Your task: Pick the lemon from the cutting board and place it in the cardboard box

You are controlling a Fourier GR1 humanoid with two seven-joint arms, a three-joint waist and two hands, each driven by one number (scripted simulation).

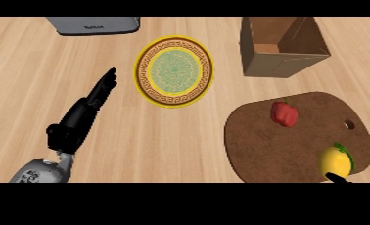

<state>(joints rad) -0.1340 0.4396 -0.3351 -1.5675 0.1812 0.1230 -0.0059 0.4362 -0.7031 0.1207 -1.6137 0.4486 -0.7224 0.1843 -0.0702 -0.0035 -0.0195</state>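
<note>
Yellow lemon (335, 160) lay at the board's (260, 141) near edge. Right hand (336, 177) barely showed beside it, state unclear; left hand (86, 106) rested spread. A nudge might roll it off, short of the box (283, 48).

A single view from the robot's head looks steeply down onto a wooden counter (145, 136). The far side lies at the top, where a grey appliance (94, 25) and a cardboard box (283, 45) are cropped by the edge. A dark cutting board (289, 146) runs off lower right. The left hand (83, 114) enters from below, fairly close.
</note>
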